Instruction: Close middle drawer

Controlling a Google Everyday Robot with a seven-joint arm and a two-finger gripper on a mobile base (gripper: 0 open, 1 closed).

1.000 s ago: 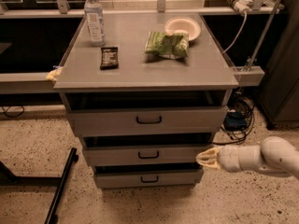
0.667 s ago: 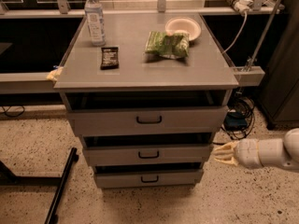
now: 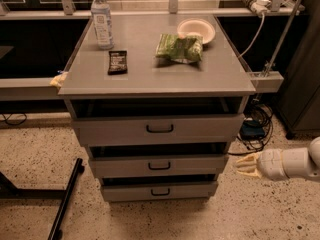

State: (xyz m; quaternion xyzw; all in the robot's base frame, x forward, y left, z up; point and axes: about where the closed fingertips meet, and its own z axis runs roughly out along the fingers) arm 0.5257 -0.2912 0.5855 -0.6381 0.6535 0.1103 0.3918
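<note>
Meanwhile, the middle drawer sat second of three in the grey cabinet, standing partly open. The gripper hovered just right of the cabinet, level with that drawer and touching nothing. Whether it was clenched or released could not be told.

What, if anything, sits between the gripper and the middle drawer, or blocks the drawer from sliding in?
Nothing visible. The gripper hovers right of the cabinet, level with the front of the middle drawer and apart from it, with only open space between. The drawer stands slightly out; the dark gap above it shows nothing protruding.
</note>
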